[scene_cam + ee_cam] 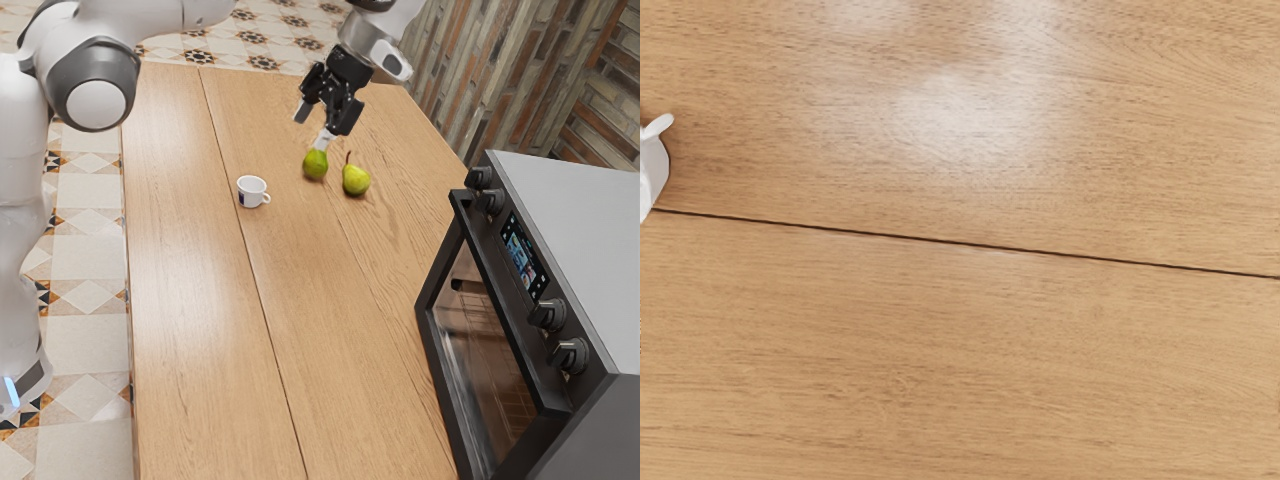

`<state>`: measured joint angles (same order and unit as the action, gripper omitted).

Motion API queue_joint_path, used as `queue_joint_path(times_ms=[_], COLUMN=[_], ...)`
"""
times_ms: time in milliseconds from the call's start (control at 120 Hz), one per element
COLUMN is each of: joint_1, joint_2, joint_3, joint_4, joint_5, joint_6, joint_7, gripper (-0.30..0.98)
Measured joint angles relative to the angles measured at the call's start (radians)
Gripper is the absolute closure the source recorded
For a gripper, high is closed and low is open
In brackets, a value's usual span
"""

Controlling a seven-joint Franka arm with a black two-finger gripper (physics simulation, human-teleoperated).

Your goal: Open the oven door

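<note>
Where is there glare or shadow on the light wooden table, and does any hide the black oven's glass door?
Exterior view: a pale sheen on the table and a soft shadow by the yellow-green pear; neither covers the oven door. Wrist view: whitish glare blotches on the wood, clear of the white handled cup.

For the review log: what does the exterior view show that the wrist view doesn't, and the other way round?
Exterior view: the oven with its knobs and display, the gripper with fingers apart, the arm, two green pears, patterned floor and wall.

Wrist view: no new object, just a closer look at the wood grain.

Both: the wooden table with a dark seam, and the white cup, cut off in the wrist view.
</note>
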<state>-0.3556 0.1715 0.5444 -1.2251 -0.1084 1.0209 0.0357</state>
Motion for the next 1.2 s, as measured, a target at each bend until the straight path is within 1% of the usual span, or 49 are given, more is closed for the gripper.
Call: queue_joint_path(times_ms=[92, 192, 225, 275, 333, 392, 508, 600, 667, 717, 800, 867, 917, 1067, 1200], joint_1=[0.005, 0.014, 0.018, 0.027, -0.011, -0.054, -0.055, -0.036, -0.017, -0.03, -0.037, -0.041, -0.043, -0.041, -0.05], joint_2=[0.001, -0.002, -0.02, -0.06, -0.076, -0.08, -0.09, -0.164, -0.286, -0.374, -0.446, -0.449, -0.438, -0.365, -0.299], joint_3=[0.003, 0.004, -0.007, -0.102, -0.209, -0.264, -0.333, -0.385, -0.438, -0.465, -0.53, -0.622, -0.661, -0.698, -0.716], joint_4=[-0.006, -0.003, 0.05, 0.14, 0.187, 0.203, 0.206, 0.119, -0.04, -0.163, -0.253, -0.282, -0.316, -0.337, -0.312], joint_5=[-0.011, -0.021, -0.021, -0.013, -0.001, 0.009, 0.069, 0.097, 0.12, 0.133, 0.147, 0.157, 0.162, 0.168, 0.17], joint_6=[0.13, 0.219, 0.24, 0.274, 0.31, 0.335, 0.366, 0.385, 0.423, 0.465, 0.522, 0.571, 0.616, 0.725, 0.781], joint_7=[0.009, 0.021, 0.047, 0.14, 0.238, 0.323, 0.461, 0.554, 0.617, 0.668, 0.751, 0.809, 0.849, 0.951, 1.021], gripper=[0.0, 0.0, 0.0, 0.0, 0.0, 0.0, 0.0, 0.0, 0.0, 0.0, 0.0, 0.0, 0.0, 0.0, 0.0])
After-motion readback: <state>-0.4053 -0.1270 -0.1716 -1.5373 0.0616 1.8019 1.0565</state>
